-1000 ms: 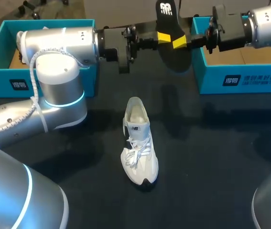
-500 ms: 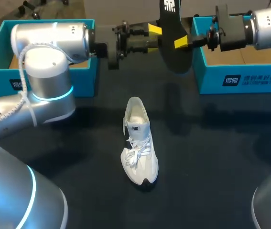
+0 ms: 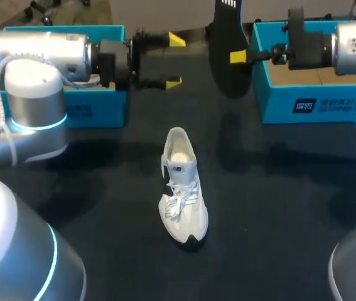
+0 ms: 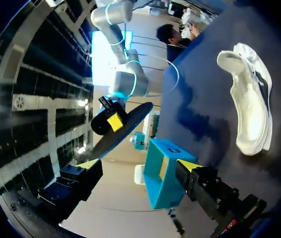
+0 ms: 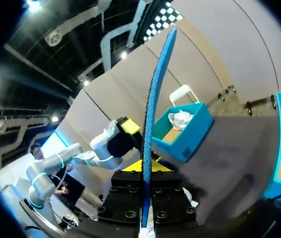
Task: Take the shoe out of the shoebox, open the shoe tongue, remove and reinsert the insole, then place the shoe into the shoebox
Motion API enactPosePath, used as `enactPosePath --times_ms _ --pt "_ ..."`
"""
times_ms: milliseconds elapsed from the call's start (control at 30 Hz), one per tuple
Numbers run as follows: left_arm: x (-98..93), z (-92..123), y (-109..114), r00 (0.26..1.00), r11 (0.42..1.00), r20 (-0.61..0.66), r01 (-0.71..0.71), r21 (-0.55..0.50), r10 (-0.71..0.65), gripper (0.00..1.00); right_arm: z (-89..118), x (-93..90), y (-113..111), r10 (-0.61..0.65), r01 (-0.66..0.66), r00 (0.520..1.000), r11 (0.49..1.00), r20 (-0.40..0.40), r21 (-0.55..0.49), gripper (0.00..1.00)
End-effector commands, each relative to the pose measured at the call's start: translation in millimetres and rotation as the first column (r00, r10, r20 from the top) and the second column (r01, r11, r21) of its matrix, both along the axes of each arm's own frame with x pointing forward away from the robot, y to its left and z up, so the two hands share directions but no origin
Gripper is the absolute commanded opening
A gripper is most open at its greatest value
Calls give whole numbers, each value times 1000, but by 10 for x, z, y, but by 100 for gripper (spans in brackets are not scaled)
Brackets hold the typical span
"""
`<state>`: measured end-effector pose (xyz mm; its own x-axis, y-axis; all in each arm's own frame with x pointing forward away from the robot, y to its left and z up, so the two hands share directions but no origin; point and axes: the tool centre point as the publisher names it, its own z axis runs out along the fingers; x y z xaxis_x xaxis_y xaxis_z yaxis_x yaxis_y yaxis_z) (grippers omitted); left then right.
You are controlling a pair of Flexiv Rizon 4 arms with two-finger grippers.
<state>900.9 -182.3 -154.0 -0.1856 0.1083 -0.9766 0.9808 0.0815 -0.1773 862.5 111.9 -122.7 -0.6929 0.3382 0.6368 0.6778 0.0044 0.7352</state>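
The white shoe (image 3: pixel 181 188) lies on the dark table, toe toward me, its opening showing pale inside. Above the table's far side the black insole (image 3: pixel 226 56) hangs nearly upright, with my right gripper (image 3: pixel 236 58) shut on its edge. In the right wrist view the insole (image 5: pixel 155 99) stands edge-on between that gripper's (image 5: pixel 144 166) fingers. My left gripper (image 3: pixel 175 61) stands open to the insole's left, apart from it. From the left wrist, its open gripper (image 4: pixel 139 166) faces the insole (image 4: pixel 123 126), and the shoe (image 4: pixel 252 104) lies off to one side.
One blue shoebox (image 3: pixel 52 29) stands at the far left behind my left arm, with white paper (image 5: pixel 180 118) in it. A second blue shoebox (image 3: pixel 303 103) stands at the far right, under my right arm.
My left gripper has opened, let go of the insole and drawn back to the left. The insole stays in my right gripper and has stayed at about the same height. The shoe has not moved.
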Motion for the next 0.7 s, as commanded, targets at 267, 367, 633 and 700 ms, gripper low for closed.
enactPosePath --times_ms 267,367,633,700 --pt "-74 -90 71 993 996 -100 -50 67 57 100 -38 55 77 -23 21 999 999 40 45 0" --pt "-74 -90 71 993 996 -100 -50 67 57 100 -38 55 77 -23 21 999 999 40 45 0" --pt "-74 -90 71 993 996 -100 -50 67 57 100 -38 55 77 -23 21 999 999 40 45 0" --pt "-74 -90 71 993 996 -100 -50 67 57 100 -38 55 77 -23 21 999 999 40 45 0"
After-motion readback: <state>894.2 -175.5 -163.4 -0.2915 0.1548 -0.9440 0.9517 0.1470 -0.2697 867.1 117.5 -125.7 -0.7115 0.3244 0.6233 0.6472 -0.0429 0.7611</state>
